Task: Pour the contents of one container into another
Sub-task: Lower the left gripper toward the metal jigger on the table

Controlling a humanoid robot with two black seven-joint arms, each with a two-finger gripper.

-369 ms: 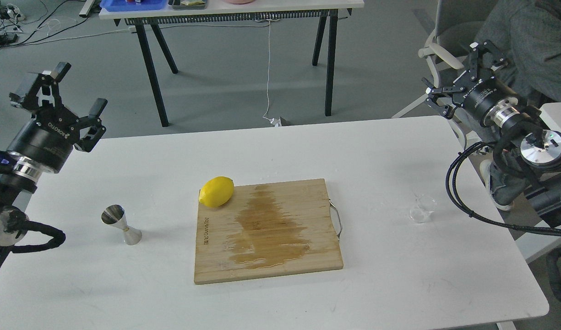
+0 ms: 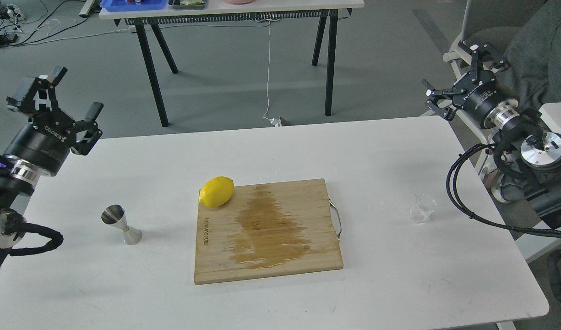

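A small clear glass cup [image 2: 422,208] stands upright on the white table [image 2: 390,275] at the right, past the cutting board's handle. The shiny steel jigger [image 2: 121,224] stands upright at the left of the table. My left gripper [image 2: 56,98] hovers open above the table's far left edge, well behind the jigger, holding nothing. Off the table's far right corner my right gripper [image 2: 459,75] is raised and open, empty, far above and behind the glass cup.
A bamboo cutting board [image 2: 317,256] with a wet stain [image 2: 266,233] lies mid-table, a yellow lemon [image 2: 217,191] on its far left corner. A person in grey [image 2: 543,50] sits beyond the right arm. Another table [image 2: 234,18] stands on the floor behind.
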